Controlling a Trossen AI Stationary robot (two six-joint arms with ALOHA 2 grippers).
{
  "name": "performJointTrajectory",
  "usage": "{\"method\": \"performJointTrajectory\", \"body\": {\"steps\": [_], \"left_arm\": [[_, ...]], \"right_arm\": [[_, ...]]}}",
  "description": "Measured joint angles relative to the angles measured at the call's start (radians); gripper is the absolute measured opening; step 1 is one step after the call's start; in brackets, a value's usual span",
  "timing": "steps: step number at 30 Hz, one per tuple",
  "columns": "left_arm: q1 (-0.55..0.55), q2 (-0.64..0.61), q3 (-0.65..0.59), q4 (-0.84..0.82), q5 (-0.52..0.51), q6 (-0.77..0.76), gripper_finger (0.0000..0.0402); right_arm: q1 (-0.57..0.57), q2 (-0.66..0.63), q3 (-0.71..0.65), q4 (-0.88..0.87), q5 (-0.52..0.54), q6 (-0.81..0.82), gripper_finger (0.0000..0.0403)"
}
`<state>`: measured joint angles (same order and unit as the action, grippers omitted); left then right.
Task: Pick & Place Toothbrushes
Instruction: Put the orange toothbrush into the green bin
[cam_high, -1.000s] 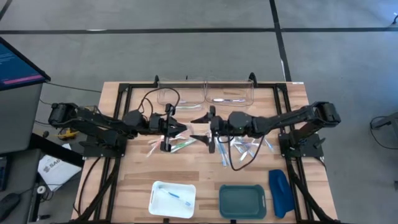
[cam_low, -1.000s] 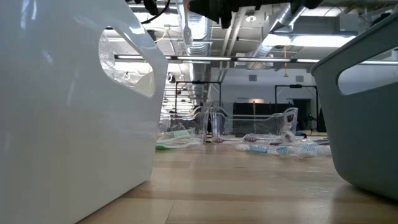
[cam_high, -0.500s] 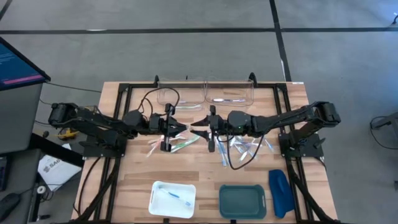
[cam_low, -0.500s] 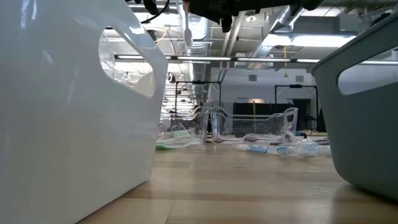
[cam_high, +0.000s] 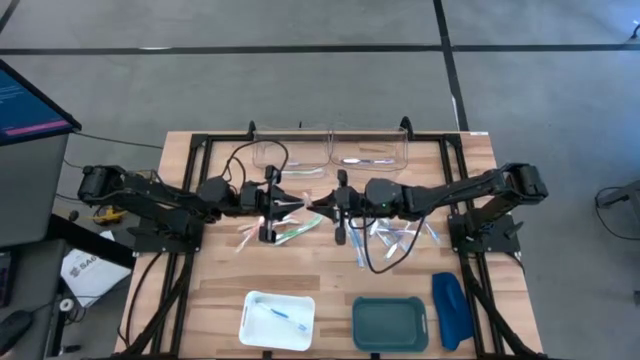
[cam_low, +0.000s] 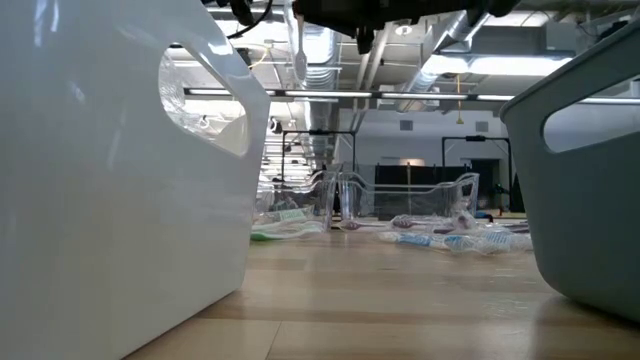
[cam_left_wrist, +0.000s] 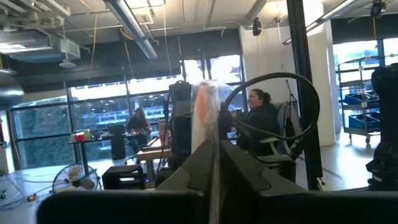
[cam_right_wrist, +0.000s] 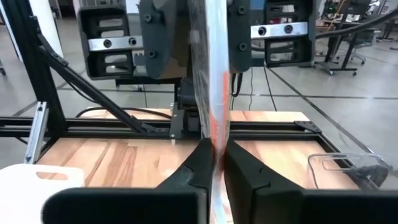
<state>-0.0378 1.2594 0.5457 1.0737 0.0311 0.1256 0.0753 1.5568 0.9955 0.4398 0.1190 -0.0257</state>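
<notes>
A clear-wrapped toothbrush with an orange streak (cam_right_wrist: 215, 93) is held high above the table between my two grippers. In the low view it hangs as a pale upright stick (cam_low: 298, 48). My left gripper (cam_high: 297, 205) comes from the table's left and my right gripper (cam_high: 319, 203) from its right. Both are shut on the toothbrush (cam_high: 308, 204) over the table's middle. Loose toothbrushes lie flat on the wood: a green and white heap (cam_high: 285, 233) and a blue, wrapped heap (cam_high: 398, 236). My left gripper pinches the wrapped toothbrush (cam_left_wrist: 211, 146) between its two fingers, coming nearly level from the table's left. The wrapper runs on past the fingers (cam_left_wrist: 249, 177), upright and clear of the table. My right gripper pinches the same wrapper (cam_right_wrist: 216, 140) between its two fingers (cam_right_wrist: 242, 168), level from the table's right, facing the left gripper. The wrapper crosses the fingers and shows on both sides of them. It is lifted clear.
Two clear bins (cam_high: 290, 155) (cam_high: 370, 150) stand at the far edge. At the near edge are a white tray (cam_high: 252, 318) with one blue toothbrush (cam_high: 282, 316), a teal tray (cam_high: 390, 323) and a dark-blue oblong object (cam_high: 452, 308). Bare wood lies between the heaps and the trays.
My right gripper has shut from wide open onto the wrapped toothbrush and taken hold of it. The left gripper has kept its hold, and the toothbrush has stayed in place above the table.
</notes>
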Motion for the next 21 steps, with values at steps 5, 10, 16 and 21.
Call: {"method": "performJointTrajectory", "body": {"steps": [5,10,16,21], "left_arm": [[0.0,-0.018,0.0,-0.011,-0.019,0.0,0.0083],[-0.006,-0.027,0.0,-0.021,-0.026,-0.002,0.0132],[-0.008,-0.03,0.0,-0.02,-0.027,-0.001,0.0158],[-0.008,-0.03,0.0,-0.036,-0.028,-0.002,0.0156]], "right_arm": [[0.002,-0.04,0.0,-0.075,0.048,-0.008,0.0013],[0.008,-0.086,-0.001,-0.144,0.073,-0.025,0.0009],[0.038,-0.177,-0.001,-0.281,0.12,0.006,0.0009],[0.087,-0.271,0.0,-0.454,0.164,0.081,0.0009]]}}
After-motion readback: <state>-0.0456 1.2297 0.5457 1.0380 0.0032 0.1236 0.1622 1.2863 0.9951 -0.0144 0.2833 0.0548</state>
